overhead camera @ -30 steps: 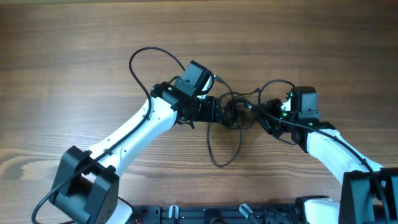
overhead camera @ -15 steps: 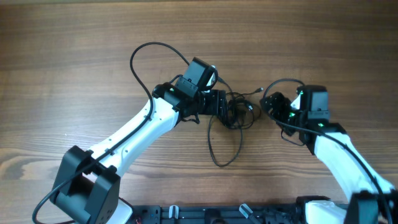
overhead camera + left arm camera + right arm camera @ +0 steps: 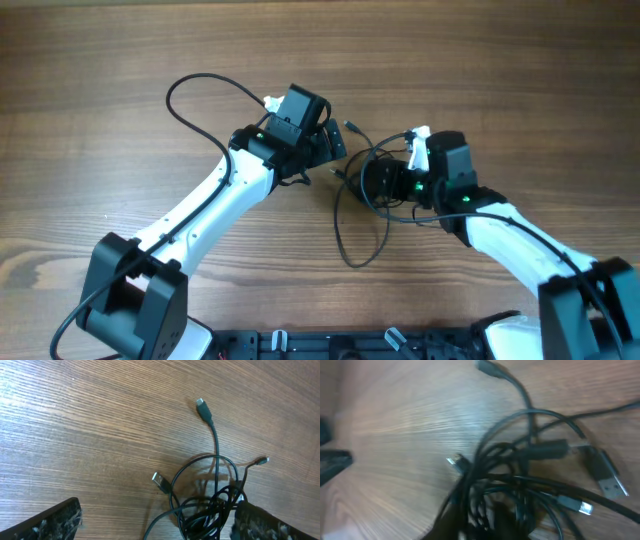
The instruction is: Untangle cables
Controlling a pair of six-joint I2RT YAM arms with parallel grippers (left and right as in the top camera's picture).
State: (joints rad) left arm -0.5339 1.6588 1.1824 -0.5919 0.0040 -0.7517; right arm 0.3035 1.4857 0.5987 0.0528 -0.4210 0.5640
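Observation:
A tangle of black cables (image 3: 372,186) lies on the wooden table at the centre. A long loop (image 3: 352,252) trails toward the front. My left gripper (image 3: 335,150) is open just left of the tangle and holds nothing. In the left wrist view its fingers (image 3: 157,512) stand wide apart, with the tangle (image 3: 210,510) by the right finger. Loose plugs (image 3: 160,481) (image 3: 202,405) stick out of the tangle. My right gripper (image 3: 398,186) sits at the tangle's right side. In the blurred right wrist view its dark fingers (image 3: 495,520) are closed in the bundle (image 3: 520,480).
The left arm's own black lead arcs over the table at the back left (image 3: 190,85). A USB plug (image 3: 610,482) lies beside the bundle in the right wrist view. Bare wooden table (image 3: 520,70) surrounds the cables.
My left gripper let go of the tangle, opened and drew back to the upper left. My right gripper moved left onto the tangle, and the cables shifted with it.

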